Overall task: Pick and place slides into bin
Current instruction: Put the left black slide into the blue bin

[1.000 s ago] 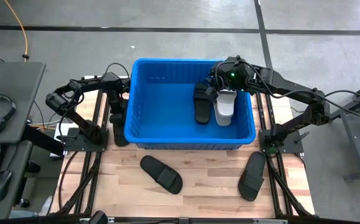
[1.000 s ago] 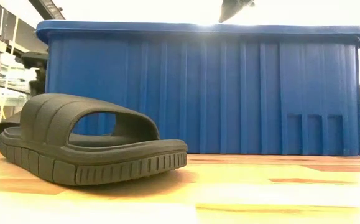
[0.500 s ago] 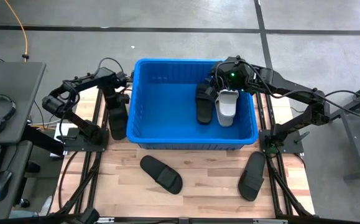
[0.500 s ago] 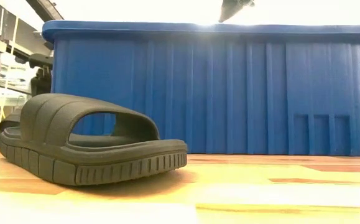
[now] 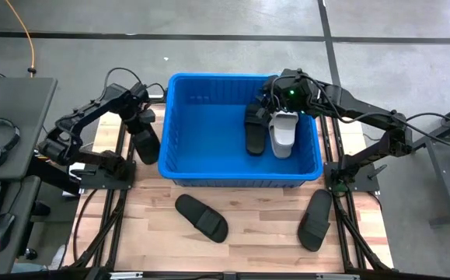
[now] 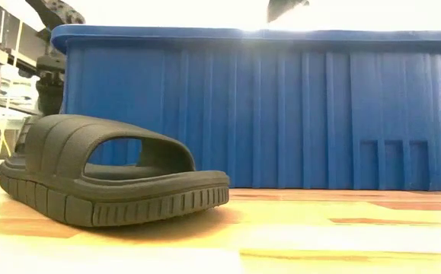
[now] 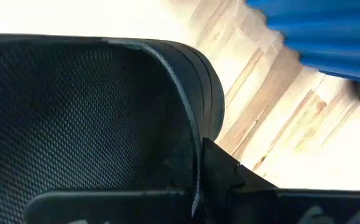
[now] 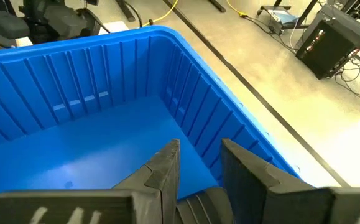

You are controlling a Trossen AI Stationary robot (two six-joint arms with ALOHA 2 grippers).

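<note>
Meanwhile, in the high view, a black slide (image 5: 145,142) has been lifted at the left of the frame by the left gripper (image 5: 141,117), beside the blue bin (image 5: 209,165); a pair (one black, one grey) is seen inside, under the right gripper (image 5: 275,101). In the low view, another slide (image 6: 102,171) is left before the bin. In the left wrist view, fingers (image 7: 220,174) are clamped on the strap. In the right wrist view, fingers (image 8: 164,168) are held narrowly apart; whether anything is gripped cannot be told.

Two slides (image 5: 268,131) lie side by side in the bin (image 5: 201,167), at its right end. Two more slides (image 5: 201,217) rest on the desk (image 5: 259,233) before it.
</note>
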